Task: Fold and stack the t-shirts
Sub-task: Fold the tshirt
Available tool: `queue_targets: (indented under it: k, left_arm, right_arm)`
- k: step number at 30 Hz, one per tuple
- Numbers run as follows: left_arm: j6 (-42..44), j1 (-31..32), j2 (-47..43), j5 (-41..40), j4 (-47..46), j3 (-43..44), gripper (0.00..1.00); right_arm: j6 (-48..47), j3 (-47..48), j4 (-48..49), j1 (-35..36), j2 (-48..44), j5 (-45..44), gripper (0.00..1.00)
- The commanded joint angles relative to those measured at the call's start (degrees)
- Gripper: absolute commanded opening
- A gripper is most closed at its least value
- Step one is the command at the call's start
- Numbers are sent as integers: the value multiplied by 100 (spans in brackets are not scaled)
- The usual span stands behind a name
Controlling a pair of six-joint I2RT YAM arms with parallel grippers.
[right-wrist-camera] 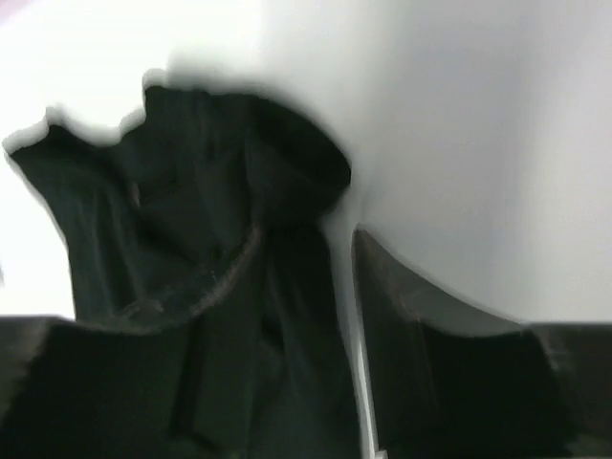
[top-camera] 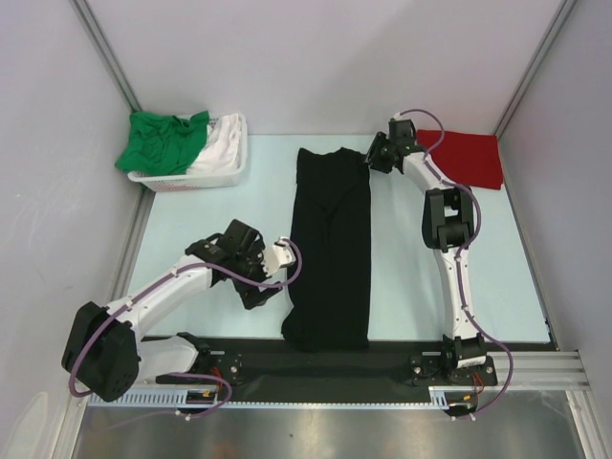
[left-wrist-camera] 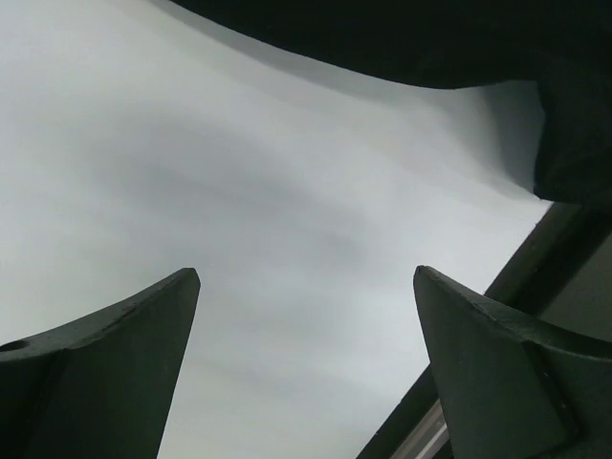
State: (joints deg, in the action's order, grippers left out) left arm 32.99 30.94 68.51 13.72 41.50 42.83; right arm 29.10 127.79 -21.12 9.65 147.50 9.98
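Note:
A black t-shirt (top-camera: 330, 249) lies folded into a long narrow strip down the middle of the table. My left gripper (top-camera: 260, 290) is open and empty just left of its near end; in the left wrist view (left-wrist-camera: 306, 273) the black cloth (left-wrist-camera: 382, 38) lies ahead of the fingers. My right gripper (top-camera: 376, 153) is at the shirt's far right corner, by the collar. In the right wrist view (right-wrist-camera: 191, 287) its jaws stand apart with black cloth (right-wrist-camera: 191, 210) between them. A folded red t-shirt (top-camera: 473, 158) lies at the back right. Green (top-camera: 163, 139) and white (top-camera: 222, 143) t-shirts sit crumpled in the basket.
The white plastic basket (top-camera: 191, 180) stands at the back left corner. Grey walls close in the table on the left, right and back. A black strip (top-camera: 316, 359) runs along the near edge between the arm bases.

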Motion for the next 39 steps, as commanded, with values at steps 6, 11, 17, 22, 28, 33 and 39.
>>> queue_targets:
  k: [6,11,17,22,28,33,39]
  left_arm:
    - [-100,-79,92,-27,-229,68,100]
    - [-100,-70,294,-9,-282,199,100]
    - [-118,17,523,8,-502,542,100]
    - [171,535,514,-281,-905,473,90]
    - [952,1177,128,279,-1144,183,89]
    - [1858,1283,-328,1686,-977,-195,89]
    - [2615,2081,-865,987,-1442,-845,89]
  right_arm:
    - [1043,220,827,-121,305,-110,6]
    - [1713,911,1137,-209,805,-163,0]
    - [1968,1363,1120,-270,1071,-119,39]
    - [1276,65,1005,-332,-236,-39,63]
    - [413,-2487,364,-200,-2606,-225,69]
    - [70,-4847,-22,-139,-4570,-145,69]
    - [-1,-7362,-901,423,-6460,-93,68]
